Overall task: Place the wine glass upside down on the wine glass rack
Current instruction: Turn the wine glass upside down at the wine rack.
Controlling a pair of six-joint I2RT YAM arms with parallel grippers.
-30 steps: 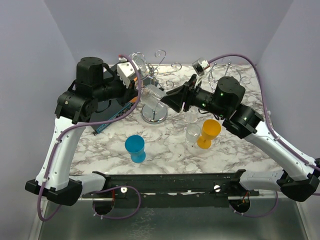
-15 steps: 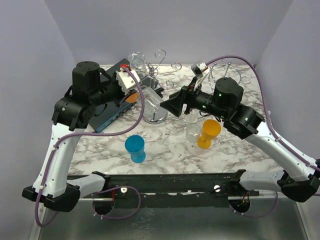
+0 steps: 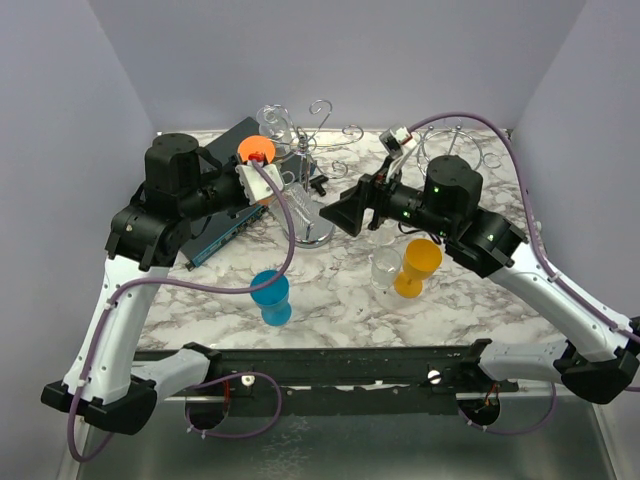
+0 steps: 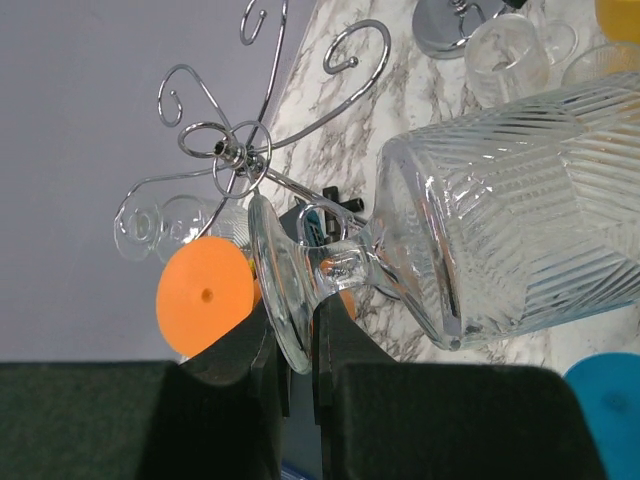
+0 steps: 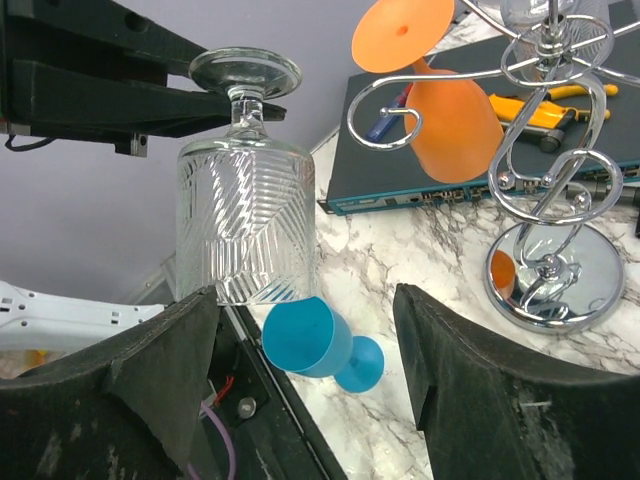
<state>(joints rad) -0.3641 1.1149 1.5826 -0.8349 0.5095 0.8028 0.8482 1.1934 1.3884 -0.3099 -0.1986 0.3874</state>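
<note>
On the marbled tabletop (image 3: 330, 300), 4 cups stand upright: blue goblet (image 3: 270, 297), yellow goblet (image 3: 418, 267), and two small clear glasses (image 3: 386, 268) just beside it. The chrome wine glass rack (image 3: 310, 232) carries an orange glass (image 5: 450, 110) hung bowl-down. Lavender walls all round. My L gripper (image 4: 292, 350) pinches the foot of the ribbed clear wine glass (image 4: 500, 200), which is inverted in air just beside the rack. R gripper (image 5: 305, 300) is spread wide, facing it.

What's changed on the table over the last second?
The left end effector, shut on the foot of the ribbed wine glass, drew back toward the near-left. It carried the glass along and uncovered the orange glass on the rack. The right end effector opened wider and sank slightly. The blue goblet, yellow goblet and small clear glasses stayed put.
</note>
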